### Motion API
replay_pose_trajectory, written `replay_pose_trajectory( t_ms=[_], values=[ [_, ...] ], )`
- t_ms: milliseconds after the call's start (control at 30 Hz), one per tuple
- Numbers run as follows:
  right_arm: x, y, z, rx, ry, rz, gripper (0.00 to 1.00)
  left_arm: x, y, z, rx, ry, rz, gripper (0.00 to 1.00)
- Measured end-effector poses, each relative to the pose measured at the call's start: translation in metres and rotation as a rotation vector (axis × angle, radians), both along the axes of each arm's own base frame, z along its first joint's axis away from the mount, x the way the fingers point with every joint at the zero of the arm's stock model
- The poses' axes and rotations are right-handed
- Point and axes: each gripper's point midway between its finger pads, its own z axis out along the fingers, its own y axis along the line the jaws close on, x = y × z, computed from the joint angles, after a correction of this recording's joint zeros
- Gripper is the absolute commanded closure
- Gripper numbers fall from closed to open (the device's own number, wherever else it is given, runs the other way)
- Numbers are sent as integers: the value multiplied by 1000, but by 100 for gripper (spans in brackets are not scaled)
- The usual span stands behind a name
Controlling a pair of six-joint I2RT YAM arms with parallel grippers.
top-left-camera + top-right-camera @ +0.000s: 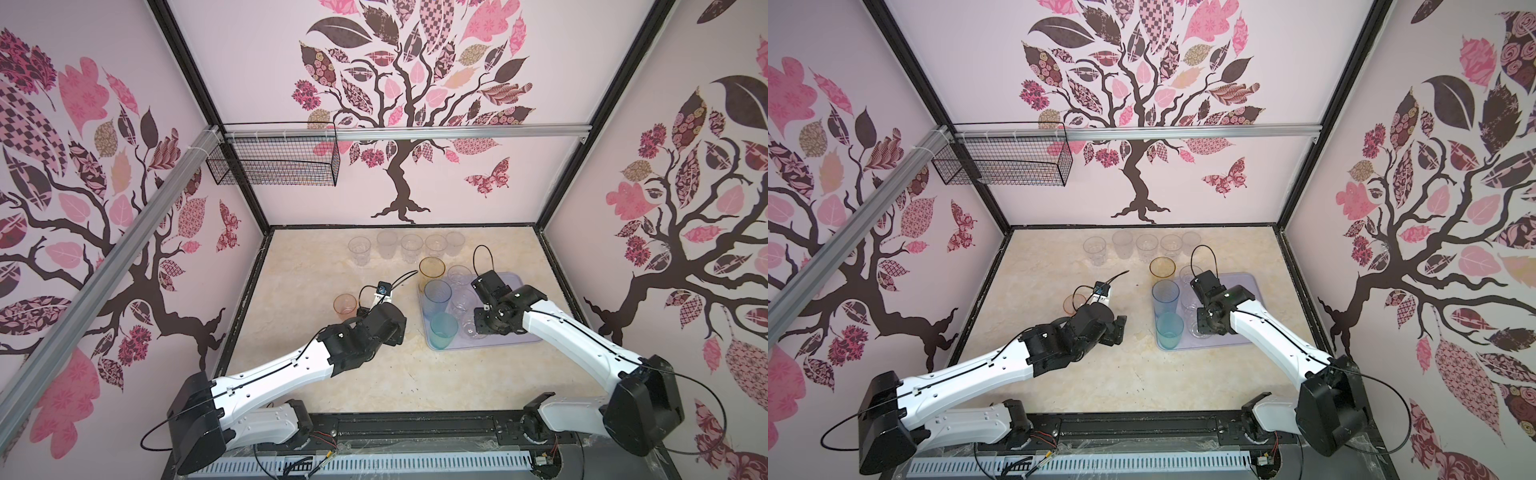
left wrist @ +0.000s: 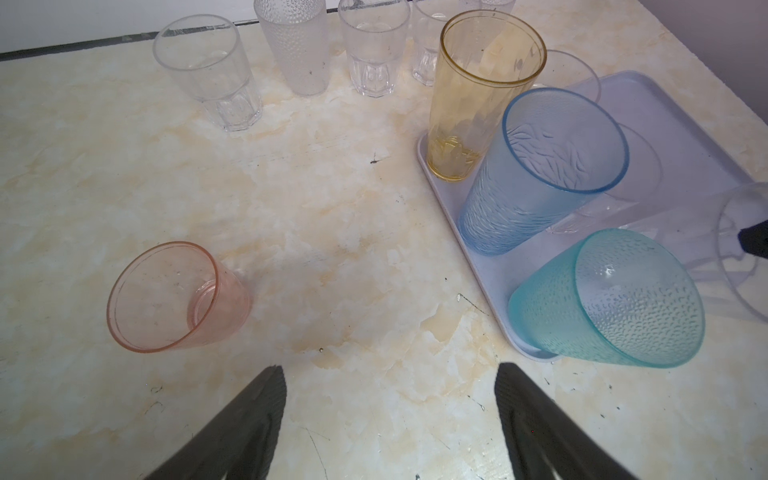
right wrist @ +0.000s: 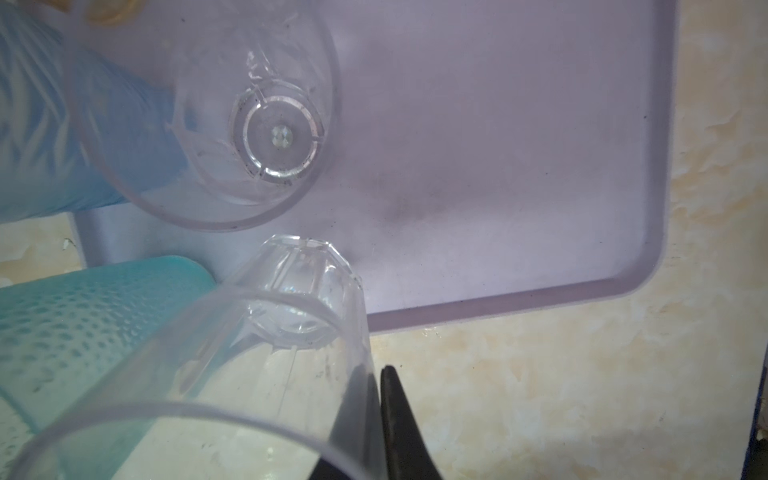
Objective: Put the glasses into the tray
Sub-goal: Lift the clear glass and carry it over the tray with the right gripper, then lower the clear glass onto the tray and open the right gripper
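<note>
At the tray (image 3: 540, 301) near edge, the right gripper (image 3: 374, 374) is clenched on a clear glass (image 3: 232, 353), pinching its wall. The base sits over the rim, just beside the teal glass (image 3: 83, 316). Best to carry it farther in, set it flat clear of teal, then release. The left gripper (image 2: 388, 374) is spread and empty, near the pink glass (image 2: 174, 297) on the table (image 2: 332, 208).

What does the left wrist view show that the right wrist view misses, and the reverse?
Left wrist only: the pink glass and the back row of clear glasses on the table, plus the open left gripper. Right wrist only: both fingers of the right gripper shut on the wall of a clear glass. Both: the tray, the blue glass, the teal glass.
</note>
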Motion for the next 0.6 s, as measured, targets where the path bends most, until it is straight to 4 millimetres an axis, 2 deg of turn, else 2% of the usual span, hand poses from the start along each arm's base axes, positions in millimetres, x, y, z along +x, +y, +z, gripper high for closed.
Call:
replay_pose_trajectory(
  t_ms=[67, 167, 500, 600],
  values=[
    [-4, -2, -15, -19, 41, 1, 87, 0, 0, -2, 6, 3, 0, 17],
    [-4, -1, -25, -23, 64, -1, 85, 1, 0, -3, 13, 3, 4, 16],
    [3, 5, -30, -7, 54, 3, 85, 2, 2, -6, 29, 1, 13, 16],
    [4, 7, -30, 0, 51, 9, 80, 3, 3, -8, 39, 2, 16, 15]
  ],
)
